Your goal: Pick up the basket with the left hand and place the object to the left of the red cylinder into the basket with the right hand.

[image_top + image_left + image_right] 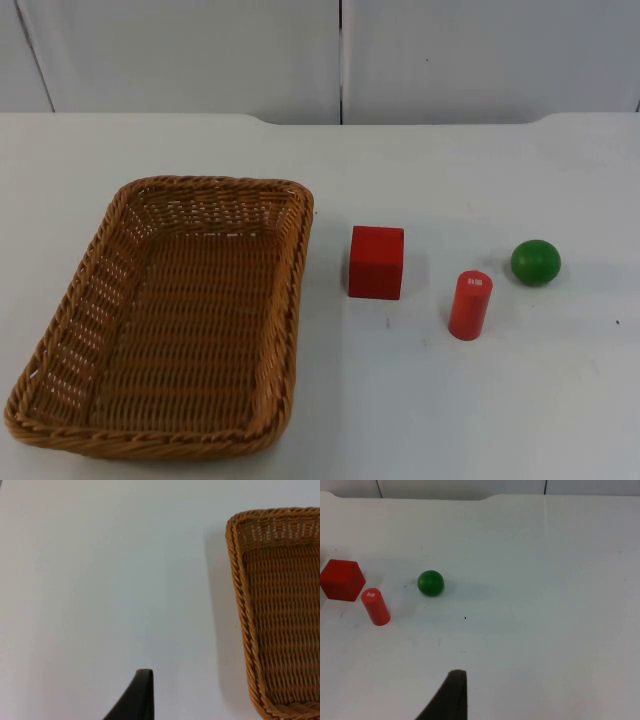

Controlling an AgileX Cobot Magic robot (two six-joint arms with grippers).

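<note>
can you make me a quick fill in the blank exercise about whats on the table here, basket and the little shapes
1. The woven basket lies on the table with nothing ____ it.
2. Between the basket and the red cylinder stands a red ____.
3. On the cylinder's far side from the cube sits a ball coloured ____.
4. The cylinder has a small white ____ on its top end.

Missing words: inside; cube; green; label
</note>
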